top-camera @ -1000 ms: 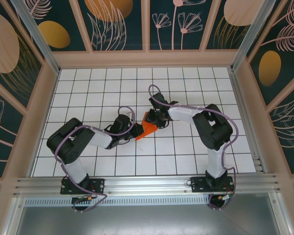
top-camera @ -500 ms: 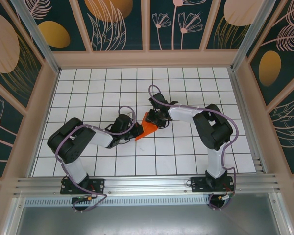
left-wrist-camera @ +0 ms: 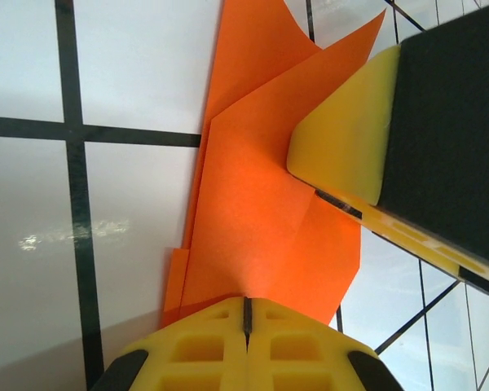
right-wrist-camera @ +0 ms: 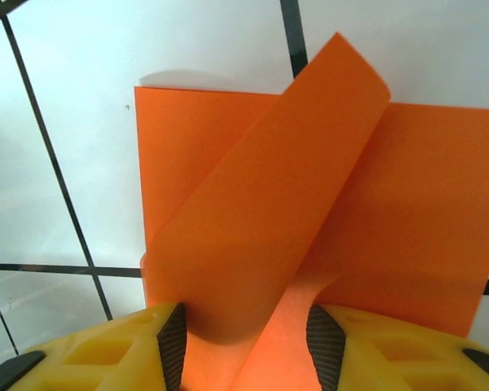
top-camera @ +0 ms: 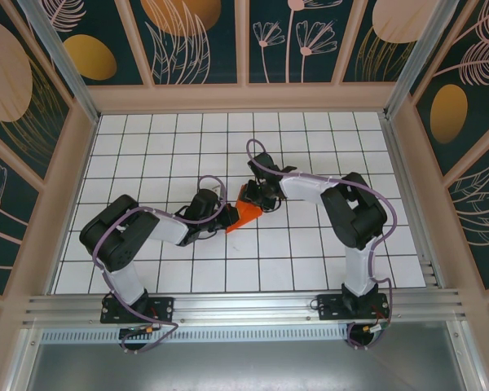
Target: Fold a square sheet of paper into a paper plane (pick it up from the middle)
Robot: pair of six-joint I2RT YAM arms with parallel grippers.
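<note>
You're mid-fold: the thin orange paper sheet [top-camera: 243, 213] is creased, not yet a dart; left gripper [left-wrist-camera: 246, 308] together, right gripper [right-wrist-camera: 243, 330] apart around a flap.

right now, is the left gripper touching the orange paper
Touching. In the left wrist view the left gripper's shut fingertips meet on the square sheet of paper, whose edge disappears between them.

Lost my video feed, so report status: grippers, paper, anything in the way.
Left gripper shut on paper edge. Right gripper open, straddling a raised flap. Paper part-folded on the table. Nothing blocking.
</note>
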